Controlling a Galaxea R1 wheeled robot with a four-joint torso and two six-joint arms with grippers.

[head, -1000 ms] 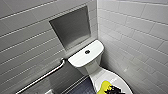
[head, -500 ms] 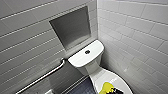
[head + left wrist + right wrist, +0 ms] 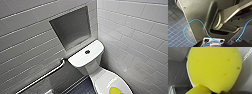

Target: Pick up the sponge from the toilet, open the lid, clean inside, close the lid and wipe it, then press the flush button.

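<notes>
The white toilet [image 3: 86,61] stands in the corner, with the dark round flush button [image 3: 87,52] in the middle of its tank top. The oval lid [image 3: 111,78] is down, its grey mark facing up. The yellow sponge [image 3: 115,90] rests on the lid at the head view's lower edge. In the right wrist view the sponge [image 3: 214,68] looms very close over the white lid, and my right gripper is shut on it. The left wrist view looks along my own grey body panel [image 3: 199,15], and my left gripper is open with nothing seen in it.
A steel grab bar [image 3: 42,77] runs along the left tiled wall below a recessed niche [image 3: 71,27]. The right tiled wall [image 3: 135,37] is close beside the toilet. Dark small-tiled floor [image 3: 175,31] lies beside the toilet. A blue cable [image 3: 193,20] loops across my body.
</notes>
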